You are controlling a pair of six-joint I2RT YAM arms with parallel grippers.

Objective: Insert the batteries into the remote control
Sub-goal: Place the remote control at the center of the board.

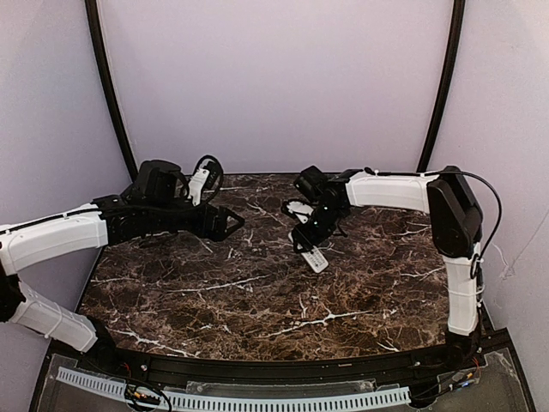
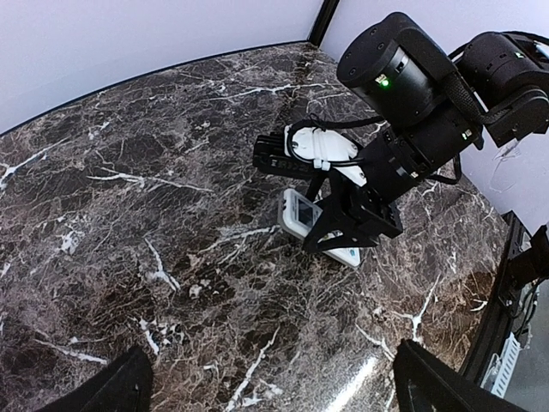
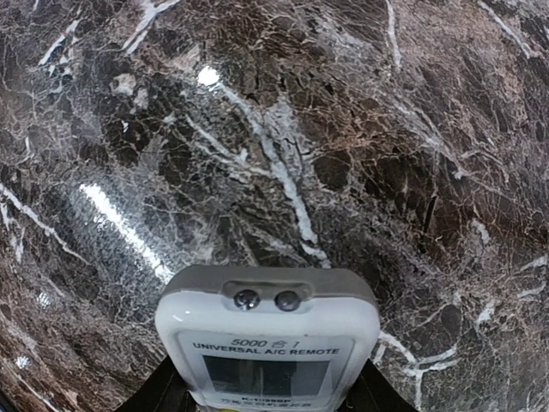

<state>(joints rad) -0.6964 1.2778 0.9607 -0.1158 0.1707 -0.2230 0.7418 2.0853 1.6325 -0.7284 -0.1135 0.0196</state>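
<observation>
Although the remote control (image 3: pixel 266 348) is gripped face up, screen and label uppermost, between the closed fingers of the right gripper (image 1: pixel 310 245) just right of centre in the top view, little of the task can be judged done. No batteries are seen in any view, and the back of the remote control is turned toward the marble table (image 1: pixel 214 300) and hidden. The left gripper (image 1: pixel 230 223) is held wide open and empty, left of centre, apart from it. Finding the batteries, exposing the compartment and loading are judged to remain.

White remote control (image 3: pixel 267 342), screen-side up
</observation>
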